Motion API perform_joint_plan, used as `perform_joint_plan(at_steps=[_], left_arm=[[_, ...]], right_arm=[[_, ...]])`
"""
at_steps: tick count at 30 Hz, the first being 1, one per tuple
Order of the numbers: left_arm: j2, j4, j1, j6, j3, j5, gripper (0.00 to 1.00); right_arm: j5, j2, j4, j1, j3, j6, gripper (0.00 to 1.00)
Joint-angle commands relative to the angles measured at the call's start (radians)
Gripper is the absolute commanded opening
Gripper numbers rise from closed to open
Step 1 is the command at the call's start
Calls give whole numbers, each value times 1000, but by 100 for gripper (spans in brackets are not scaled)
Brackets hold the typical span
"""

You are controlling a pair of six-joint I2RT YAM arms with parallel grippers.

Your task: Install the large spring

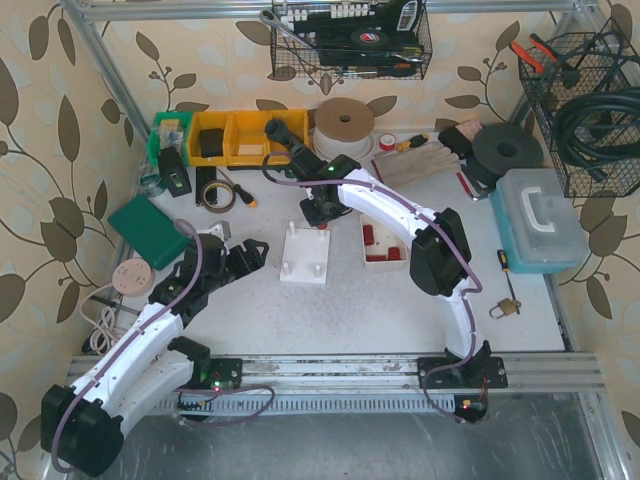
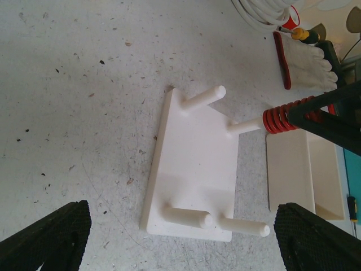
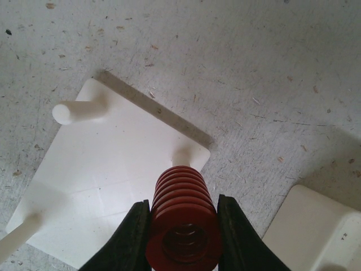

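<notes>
Four pegs [image 2: 204, 97]: smooth white round rods with rounded tips, standing upright, one near each corner of the peg board [image 1: 305, 258].
Peg board: flat white rectangular plate with a matte plastic look, lying flat mid-table in the top view.
Table [image 3: 254, 68]: pale grey, speckled and scuffed, with bits of debris on it.
Large spring [image 3: 183, 226]: red cylindrical coil of thick wire, tightly wound and slightly glossy. In the top view it is slipped over the upper end of the peg at the board's 1 o'clock corner. The left wrist view shows bare peg between coil and plate, so it is not seated down on the board.
Right gripper [image 1: 318, 210]: grasping the large spring. Its smooth black fingers [image 3: 132, 237] pinch the coil at 9 and 3 o'clock in its own wrist view.
Left gripper [image 1: 245, 255]: released, jaws spread wide, holding nothing. Its cross-hatched black pads [image 2: 53, 237] sit at the lower corners of its wrist view. In the top view it is at 9 o'clock of the board, near but not touching.
Tray [image 1: 398, 262]: shallow white rectangular tray at 3 o'clock of the board, apart from it.
Red coils [image 1: 385, 238]: several lying inside the tray.
</notes>
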Motion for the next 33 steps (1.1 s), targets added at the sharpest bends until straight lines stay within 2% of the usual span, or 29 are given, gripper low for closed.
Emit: perform_joint_plan(at_steps=[1,28,30,33], left_arm=[[-3,27,10,-4,8,-17,91],[22,33,12,1,14,-5,89],[22,33,12,1,13,-6,89],[24,35,13,1,13,-5,89]], right_arm=[[33,21,14,-4,-6,-11,0],[-18,30,149,-7,-143,6,0],[-26,35,148,-7,-144,16,11],[-24,25,152,-7,-155,28,37]])
